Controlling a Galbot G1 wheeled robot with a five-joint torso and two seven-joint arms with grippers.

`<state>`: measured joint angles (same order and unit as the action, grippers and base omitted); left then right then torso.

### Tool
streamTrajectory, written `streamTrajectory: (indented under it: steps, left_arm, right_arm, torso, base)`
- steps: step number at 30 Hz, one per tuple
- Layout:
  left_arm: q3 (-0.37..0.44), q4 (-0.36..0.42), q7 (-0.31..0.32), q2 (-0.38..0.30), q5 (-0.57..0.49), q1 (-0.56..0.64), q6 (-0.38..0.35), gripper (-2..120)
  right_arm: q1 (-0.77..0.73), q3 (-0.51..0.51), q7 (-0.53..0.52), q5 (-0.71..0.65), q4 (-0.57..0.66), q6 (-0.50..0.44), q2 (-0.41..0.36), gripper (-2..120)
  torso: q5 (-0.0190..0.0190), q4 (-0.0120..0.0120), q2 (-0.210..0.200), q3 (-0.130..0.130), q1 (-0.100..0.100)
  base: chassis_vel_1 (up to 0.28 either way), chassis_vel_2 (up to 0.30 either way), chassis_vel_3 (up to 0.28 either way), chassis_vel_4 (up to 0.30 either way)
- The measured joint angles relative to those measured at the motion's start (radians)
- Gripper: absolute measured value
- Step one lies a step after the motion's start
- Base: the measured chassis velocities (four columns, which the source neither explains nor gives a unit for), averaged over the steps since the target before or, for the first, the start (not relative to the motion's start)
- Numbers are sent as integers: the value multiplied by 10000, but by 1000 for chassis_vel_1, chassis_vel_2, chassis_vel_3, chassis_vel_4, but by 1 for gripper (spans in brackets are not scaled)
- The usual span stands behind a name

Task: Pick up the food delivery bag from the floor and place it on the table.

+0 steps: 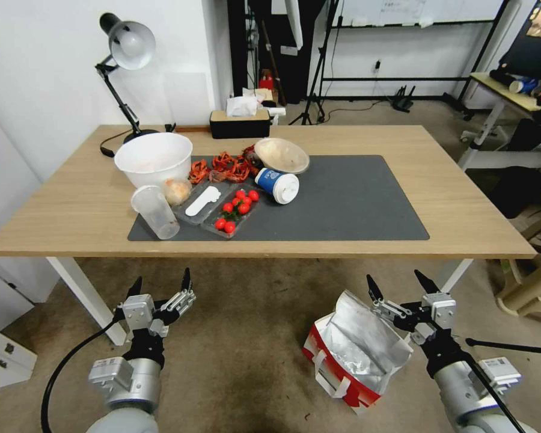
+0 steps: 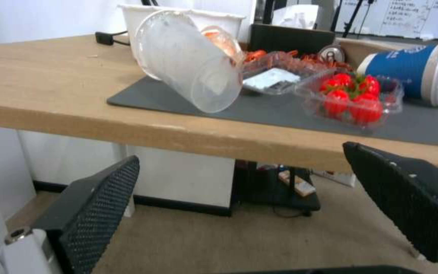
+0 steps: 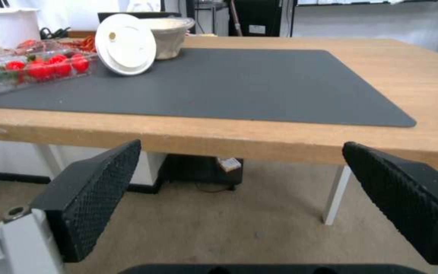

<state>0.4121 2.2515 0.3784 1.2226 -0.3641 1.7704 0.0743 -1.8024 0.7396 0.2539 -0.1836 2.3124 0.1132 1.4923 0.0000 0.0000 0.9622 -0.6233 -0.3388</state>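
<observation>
One food delivery bag (image 1: 348,355) upright, mouth upward.

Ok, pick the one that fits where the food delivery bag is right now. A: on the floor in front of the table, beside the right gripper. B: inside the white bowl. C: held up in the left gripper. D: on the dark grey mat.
A: the food delivery bag stands on the floor short of the table, with the open right gripper just beside it, not gripping it.
</observation>
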Motion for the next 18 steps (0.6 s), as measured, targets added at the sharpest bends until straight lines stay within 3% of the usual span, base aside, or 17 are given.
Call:
streamTrajectory:
  steps: [18]
  left_arm:
    - [17,-307,51,6,-37,-260,-32,100]
  right_arm:
    - [165,38,70,-10,-169,20,-109,100]
  torso:
    - [0,0,-883,500,379]
  base:
    - [0,0,0,0]
